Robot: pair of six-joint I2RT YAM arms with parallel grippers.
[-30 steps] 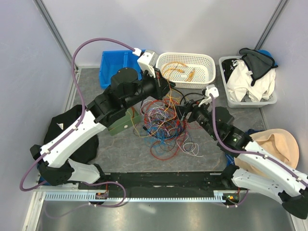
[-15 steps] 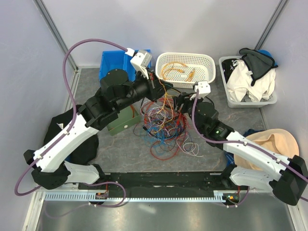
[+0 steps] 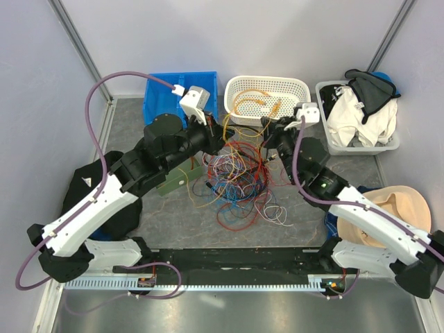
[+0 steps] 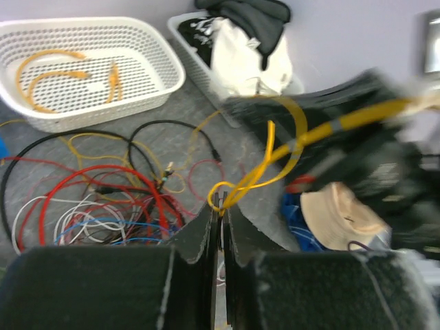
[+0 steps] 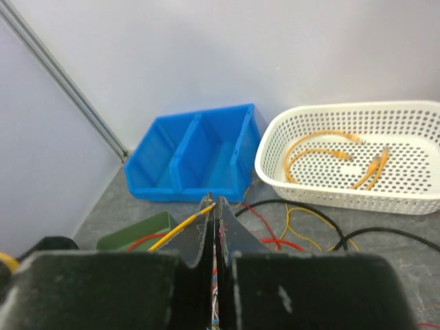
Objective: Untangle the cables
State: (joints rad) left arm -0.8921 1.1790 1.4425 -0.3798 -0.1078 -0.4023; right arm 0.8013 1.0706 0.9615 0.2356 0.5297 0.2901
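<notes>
Cables [image 3: 236,177]: left gripper [image 4: 219,204] and right gripper [image 5: 214,204] each clamped a yellow wire [image 4: 375,115]; pulling apart risked tightening knots and dragging the pile.

Tangled cables [image 3: 232,177] clutter mid-table. Far side blocked: blue bin [image 3: 161,97], white basket [image 3: 267,79], clothes basket [image 3: 357,149] far right. A green box [image 3: 173,182] sits just left of cables. Bare table [image 3: 180,225] on near side, free passage.
</notes>
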